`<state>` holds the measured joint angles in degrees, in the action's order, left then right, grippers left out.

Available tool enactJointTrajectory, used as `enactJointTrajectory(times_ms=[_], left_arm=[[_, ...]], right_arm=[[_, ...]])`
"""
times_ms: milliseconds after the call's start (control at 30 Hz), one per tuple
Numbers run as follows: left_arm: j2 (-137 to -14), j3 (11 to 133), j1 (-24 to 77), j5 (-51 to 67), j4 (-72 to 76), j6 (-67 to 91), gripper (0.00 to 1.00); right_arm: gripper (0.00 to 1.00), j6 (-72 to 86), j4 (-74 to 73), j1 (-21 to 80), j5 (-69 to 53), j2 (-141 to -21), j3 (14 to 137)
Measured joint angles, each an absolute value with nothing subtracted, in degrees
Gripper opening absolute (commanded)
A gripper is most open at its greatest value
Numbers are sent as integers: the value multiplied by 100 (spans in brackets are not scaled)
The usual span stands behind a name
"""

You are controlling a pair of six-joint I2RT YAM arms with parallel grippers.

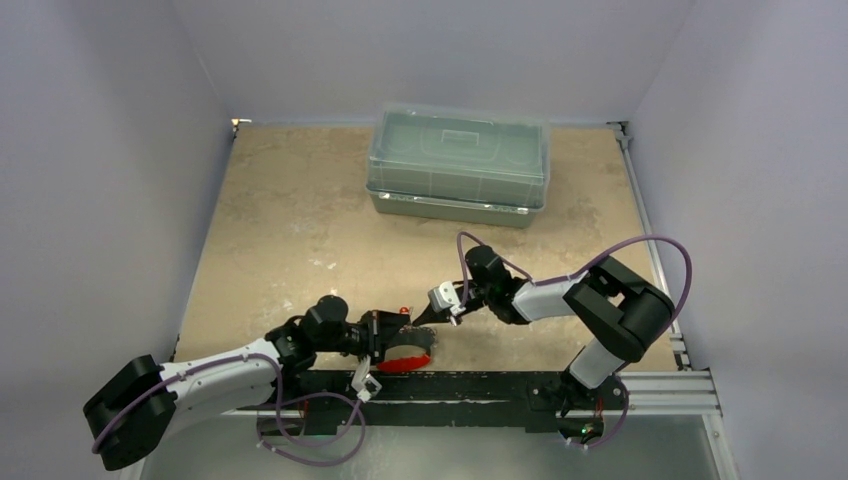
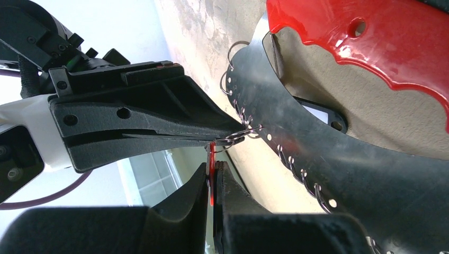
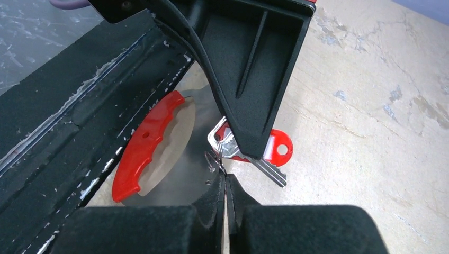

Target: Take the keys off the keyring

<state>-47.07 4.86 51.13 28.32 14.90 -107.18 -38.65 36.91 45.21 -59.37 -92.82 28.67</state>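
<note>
The keyring (image 1: 408,355) lies at the near table edge, a crescent holder with a red outer edge (image 2: 381,47), also in the right wrist view (image 3: 140,151). My left gripper (image 1: 388,333) is shut on a red key (image 3: 279,148) tag and a silver key (image 3: 267,170) beside it; the red tag shows edge-on between its jaws (image 2: 212,172). My right gripper (image 1: 432,308) is shut on the thin metal loop (image 3: 216,159) that joins the key and tag to the holder. Its fingertips (image 2: 233,135) meet the left gripper's right at the loop.
A large clear plastic box (image 1: 458,165) stands at the back middle of the table. A black rail (image 1: 470,385) runs along the near edge just beside the keyring. A metal rail (image 1: 640,210) lines the right edge.
</note>
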Motion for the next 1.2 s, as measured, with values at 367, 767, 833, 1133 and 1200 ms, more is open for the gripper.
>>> enactJointTrajectory(times_ms=[367, 767, 833, 1133, 1200], left_arm=[[-4678, 486, 5113, 2832, 1448, -10718, 0], [-4626, 486, 5113, 2832, 1435, -10722, 0], [-4626, 486, 5113, 2832, 1415, -10722, 0], [-4600, 486, 5113, 2803, 1361, -10722, 0], [-4587, 486, 5113, 2766, 1354, -10718, 0]], right_arm=[[0, -3642, 3824, 4525, -5852, -9282, 2838], [0, -2773, 4600, 4248, -5774, -9282, 2687], [0, -2700, 4635, 4195, -5758, -9282, 2665], [0, -2585, 4762, 3983, -5754, -9282, 2596], [0, -2567, 4764, 3929, -5756, -9282, 2596]])
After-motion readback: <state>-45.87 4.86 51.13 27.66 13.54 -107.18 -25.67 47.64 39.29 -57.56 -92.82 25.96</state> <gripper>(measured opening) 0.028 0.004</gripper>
